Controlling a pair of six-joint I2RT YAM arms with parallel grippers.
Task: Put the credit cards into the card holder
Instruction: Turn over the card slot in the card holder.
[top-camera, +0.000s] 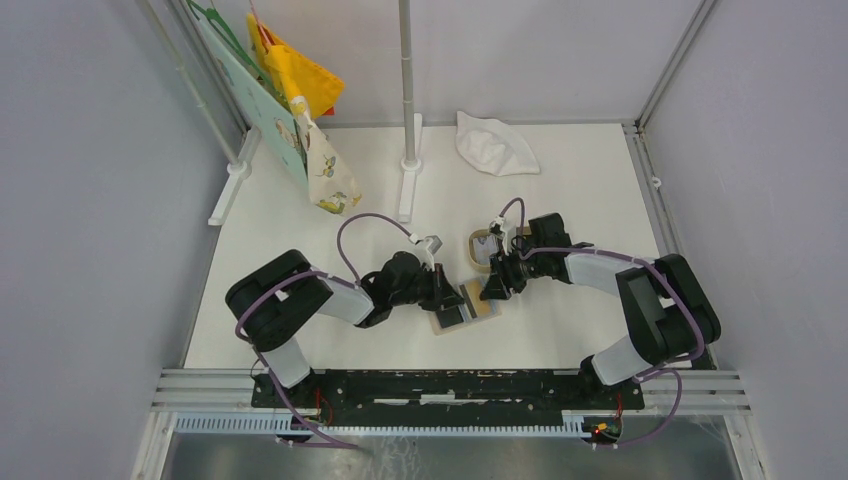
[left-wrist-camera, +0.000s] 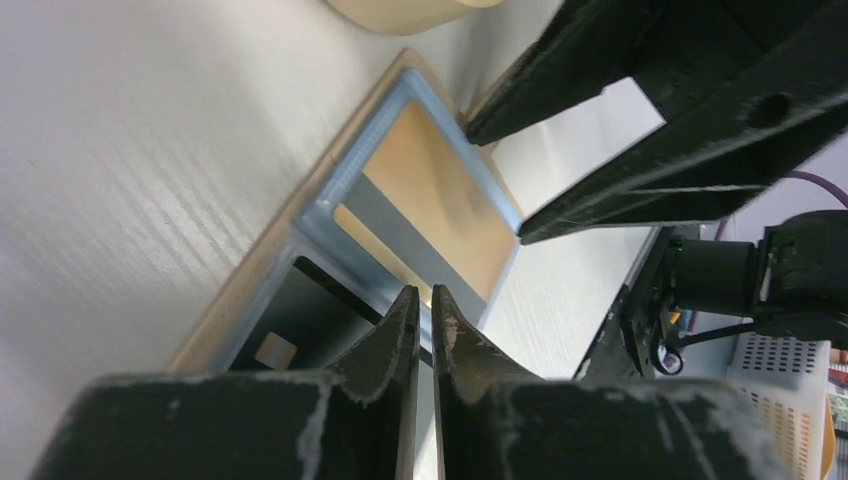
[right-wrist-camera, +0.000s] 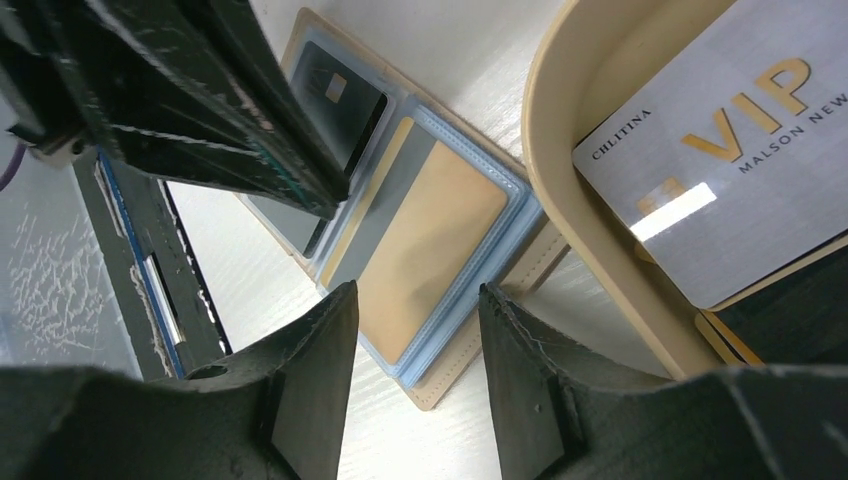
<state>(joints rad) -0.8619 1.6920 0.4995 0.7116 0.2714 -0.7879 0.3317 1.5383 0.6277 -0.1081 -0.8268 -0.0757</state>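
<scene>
The beige card holder (top-camera: 478, 310) lies open on the table between both grippers, light blue lining up. In the right wrist view an orange card (right-wrist-camera: 430, 250) sits in one pocket and a black card (right-wrist-camera: 335, 95) in the other. Both also show in the left wrist view: the orange card (left-wrist-camera: 440, 200) and the black card (left-wrist-camera: 290, 335). My left gripper (left-wrist-camera: 425, 300) is shut, tips just over the holder's middle fold, nothing seen between them. My right gripper (right-wrist-camera: 415, 300) is open above the holder's corner. A grey-white VIP card (right-wrist-camera: 720, 150) lies in the tan tray (right-wrist-camera: 560, 200).
The tan oval tray (top-camera: 483, 247) stands just behind the holder, next to the right wrist. A white cloth (top-camera: 495, 143) lies at the back. A pole on a white foot (top-camera: 408, 150) and hanging bags (top-camera: 300, 100) stand at the back left.
</scene>
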